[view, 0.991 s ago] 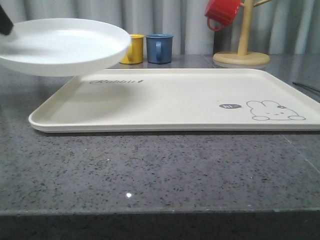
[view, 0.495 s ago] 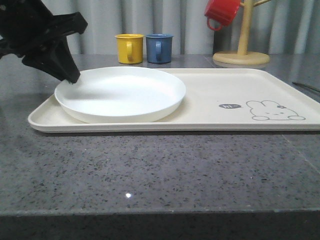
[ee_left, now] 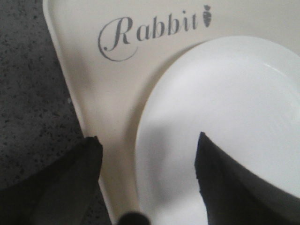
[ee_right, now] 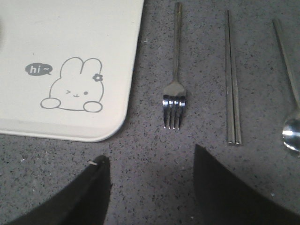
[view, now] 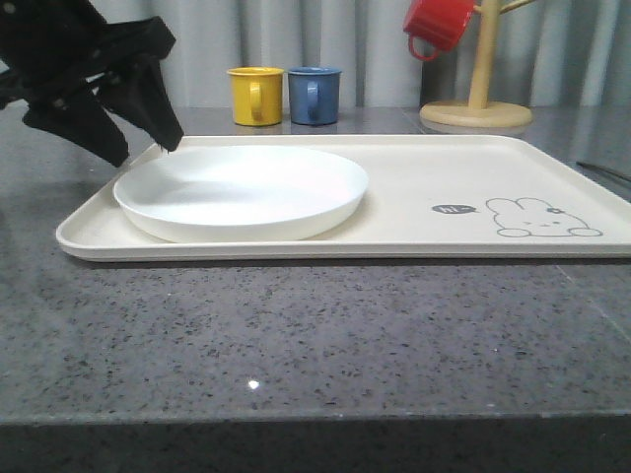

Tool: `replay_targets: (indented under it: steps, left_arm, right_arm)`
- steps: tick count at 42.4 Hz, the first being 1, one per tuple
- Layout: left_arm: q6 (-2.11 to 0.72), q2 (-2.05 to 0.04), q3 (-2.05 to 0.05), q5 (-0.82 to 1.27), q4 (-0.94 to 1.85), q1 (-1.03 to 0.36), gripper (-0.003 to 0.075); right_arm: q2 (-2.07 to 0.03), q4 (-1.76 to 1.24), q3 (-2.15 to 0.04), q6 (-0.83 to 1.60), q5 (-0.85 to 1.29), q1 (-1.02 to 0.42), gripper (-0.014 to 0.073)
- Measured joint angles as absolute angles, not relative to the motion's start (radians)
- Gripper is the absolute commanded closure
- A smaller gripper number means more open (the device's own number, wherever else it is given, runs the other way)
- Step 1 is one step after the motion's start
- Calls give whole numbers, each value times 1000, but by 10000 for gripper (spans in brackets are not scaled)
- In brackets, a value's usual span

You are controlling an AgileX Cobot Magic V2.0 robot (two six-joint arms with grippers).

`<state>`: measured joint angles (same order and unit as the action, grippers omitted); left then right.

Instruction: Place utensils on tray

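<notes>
The white plate [view: 242,192] lies flat on the left half of the cream tray [view: 414,246]. My left gripper [view: 146,148] hovers open over the plate's left rim, holding nothing. In the left wrist view the left gripper [ee_left: 147,136] straddles the rim of the plate [ee_left: 225,103], one finger over the edge of the tray [ee_left: 84,70] and one over the plate. The fork [ee_right: 174,93], chopsticks [ee_right: 232,84] and spoon [ee_right: 293,126] lie side by side on the grey counter beside the tray [ee_right: 70,37]. My right gripper [ee_right: 150,153] is open above bare counter near the fork's tines.
A yellow cup [view: 254,96] and a blue cup [view: 314,95] stand behind the tray. A red cup [view: 439,25] hangs on a wooden stand [view: 478,103] at the back right. The tray's right half with the rabbit drawing [view: 537,219] is bare.
The plate came down from the air at the left onto the tray. My left gripper has let go of its rim and opened, and the plate now sits flat.
</notes>
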<state>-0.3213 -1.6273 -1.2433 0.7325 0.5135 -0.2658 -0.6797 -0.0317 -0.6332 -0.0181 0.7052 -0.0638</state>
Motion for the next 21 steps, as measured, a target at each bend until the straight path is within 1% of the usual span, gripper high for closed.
replay_targets:
  steps: [3, 7, 12, 21]
  left_arm:
    - [-321, -1575, -1246, 754, 498, -286, 272]
    - [-321, -1492, -1246, 780, 445, -345, 272]
    - [-321, -1359, -1220, 805, 368, -459, 272]
    - [-244, -1102, -1078, 820, 192, -667, 272]
  right_arm:
    - [-680, -32, -633, -18, 705, -64, 163]
    - [-680, -32, -633, -18, 705, -64, 163]
    - [-680, -32, -633, -18, 705, -64, 163]
    - [-680, -32, -633, -18, 705, -64, 163]
